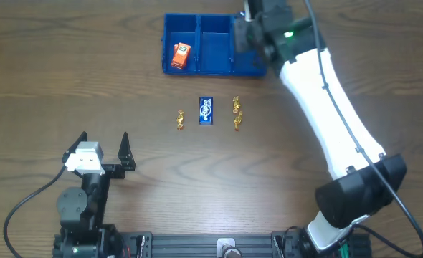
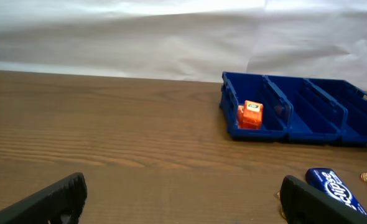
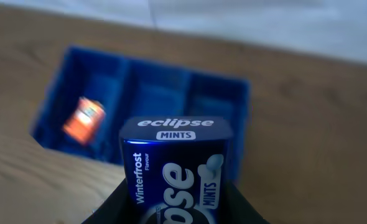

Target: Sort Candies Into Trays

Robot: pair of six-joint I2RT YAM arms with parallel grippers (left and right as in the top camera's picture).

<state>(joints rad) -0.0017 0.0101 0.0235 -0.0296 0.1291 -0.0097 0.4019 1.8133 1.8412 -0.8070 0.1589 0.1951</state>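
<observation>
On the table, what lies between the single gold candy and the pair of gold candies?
A blue pack lying flat, as the top view shows, touching neither the single gold candy nor the pair.

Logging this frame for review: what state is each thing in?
left gripper: open, empty.
right gripper: shut on mint tin.
mint tin: gripped, off the table.
blue tray: orange candy box in left compartment.
blue packet: flat on table.
gold-wrapped candies: loose on table.

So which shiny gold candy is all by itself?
The gold-wrapped candy left of the flat blue packet in the top view; the other two gold candies sit together on its right.
</observation>
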